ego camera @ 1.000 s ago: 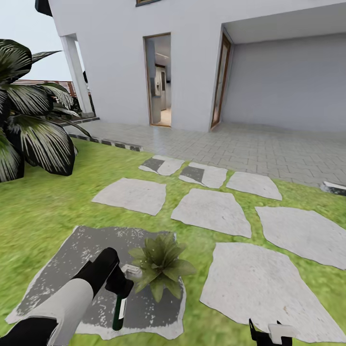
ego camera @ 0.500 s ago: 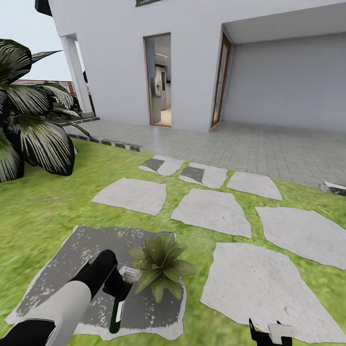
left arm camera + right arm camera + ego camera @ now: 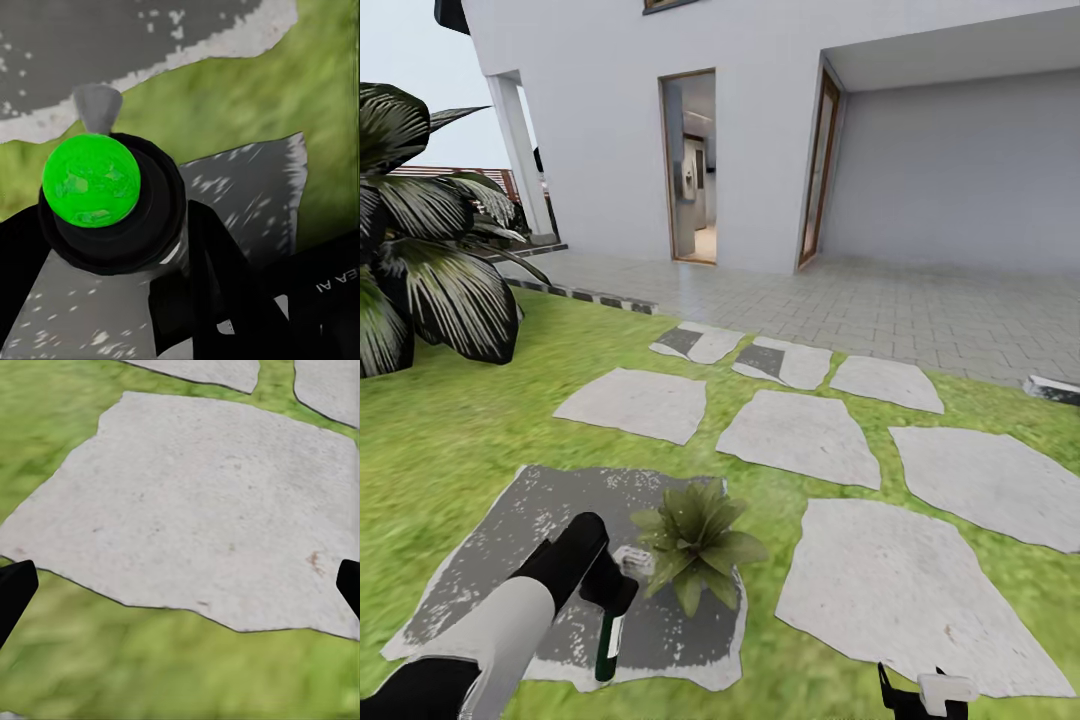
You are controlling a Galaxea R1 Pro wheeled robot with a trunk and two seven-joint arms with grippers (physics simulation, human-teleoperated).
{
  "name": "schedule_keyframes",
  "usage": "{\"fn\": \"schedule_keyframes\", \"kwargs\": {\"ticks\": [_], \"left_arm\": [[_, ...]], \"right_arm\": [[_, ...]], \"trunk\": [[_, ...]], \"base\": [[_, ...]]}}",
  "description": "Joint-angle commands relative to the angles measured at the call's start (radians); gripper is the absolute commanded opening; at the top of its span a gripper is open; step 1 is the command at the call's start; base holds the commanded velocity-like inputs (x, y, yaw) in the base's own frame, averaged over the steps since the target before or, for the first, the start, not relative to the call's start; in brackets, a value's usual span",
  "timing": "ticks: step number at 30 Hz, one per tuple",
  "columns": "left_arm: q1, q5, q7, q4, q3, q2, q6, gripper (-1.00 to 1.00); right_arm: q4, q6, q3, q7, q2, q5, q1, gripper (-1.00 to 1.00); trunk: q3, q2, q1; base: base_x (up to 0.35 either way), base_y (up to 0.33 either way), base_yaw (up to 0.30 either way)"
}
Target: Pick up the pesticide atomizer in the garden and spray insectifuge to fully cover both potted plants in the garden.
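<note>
I am in the spraying step of the task. My left claw (image 3: 610, 590), at the lower left of the head view, is clamped on the small dark pesticide atomizer with a pale label (image 3: 607, 640). The bottle hangs downward from my grip, and the low rosette of pointed green leaves (image 3: 695, 540) is just beside it. This potted plant stands on a dark grey, worn paving slab (image 3: 490, 560) set in the green lawn (image 3: 450, 430).

In the left wrist view, the round bottle (image 3: 112, 202) sits between my black fingers (image 3: 217, 277), with a bright green disc on its end.

My right claw (image 3: 930, 695) shows at the bottom right edge of the head view. In the right wrist view its black fingertips (image 3: 15, 589) stand wide apart, holding nothing, over a pale grey stepping stone (image 3: 217, 510).

My judgement is that the next move calls for aiming the nozzle across the whole rosette, then finding the second plant.
</note>
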Motion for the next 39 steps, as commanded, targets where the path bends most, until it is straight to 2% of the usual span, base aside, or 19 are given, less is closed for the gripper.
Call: {"fn": "schedule_keyframes", "kwargs": {"ticks": [1, 5, 7, 13, 18, 21, 28, 36, 39], "left_arm": [[-0.017, -0.012, -0.010, -0.001, -0.002, -0.003, 0.002, -1.00], [-0.078, -0.010, -0.010, 0.007, -0.001, -0.007, 0.007, -1.00], [-0.090, -0.010, -0.010, 0.009, -0.001, -0.006, 0.012, -1.00], [-0.079, -0.010, -0.009, 0.015, -0.007, 0.002, 0.008, -1.00], [-0.065, -0.013, -0.009, 0.084, -0.007, 0.009, -0.001, -1.00], [-0.065, -0.015, -0.010, 0.087, -0.004, 0.012, -0.002, -1.00], [-0.081, -0.014, -0.009, 0.083, -0.001, -0.002, 0.006, -1.00], [-0.084, -0.012, -0.009, 0.082, -0.001, -0.005, 0.010, -1.00], [-0.102, -0.011, -0.009, 0.081, -0.001, -0.005, 0.012, -1.00]], "right_arm": [[0.001, -0.003, -0.007, 0.001, 0.000, 0.004, -0.001, 1.00], [0.001, -0.003, -0.007, 0.001, 0.000, 0.004, -0.001, 1.00], [0.001, -0.003, -0.007, 0.001, 0.000, 0.004, -0.001, 1.00], [0.001, -0.003, -0.007, 0.001, 0.000, 0.004, -0.001, 1.00], [0.001, -0.003, -0.007, 0.001, 0.000, 0.004, -0.001, 1.00], [0.001, -0.003, -0.007, 0.001, 0.001, 0.004, -0.001, 1.00], [0.001, -0.003, -0.007, 0.001, 0.001, 0.004, -0.001, 1.00], [0.001, -0.003, -0.007, 0.001, 0.002, 0.004, -0.001, 1.00], [0.001, -0.003, -0.007, 0.001, 0.002, 0.004, -0.001, 1.00]], "trunk": [[-0.001, 0.000, 0.000], [-0.001, 0.000, 0.000], [-0.001, 0.000, 0.000], [-0.001, 0.000, 0.000], [-0.001, 0.000, 0.000], [-0.001, 0.000, 0.000], [-0.001, 0.000, 0.000], [-0.001, 0.000, 0.000], [-0.001, 0.000, 0.000]], "base": [[-0.004, 0.000, 0.000], [-0.001, 0.000, 0.000], [0.000, 0.000, 0.000], [0.000, 0.000, 0.000], [0.000, 0.000, 0.000], [0.000, 0.000, 0.000], [-0.003, -0.207, 0.000], [-0.167, -0.217, 0.000], [-0.022, -0.078, 0.000]]}}
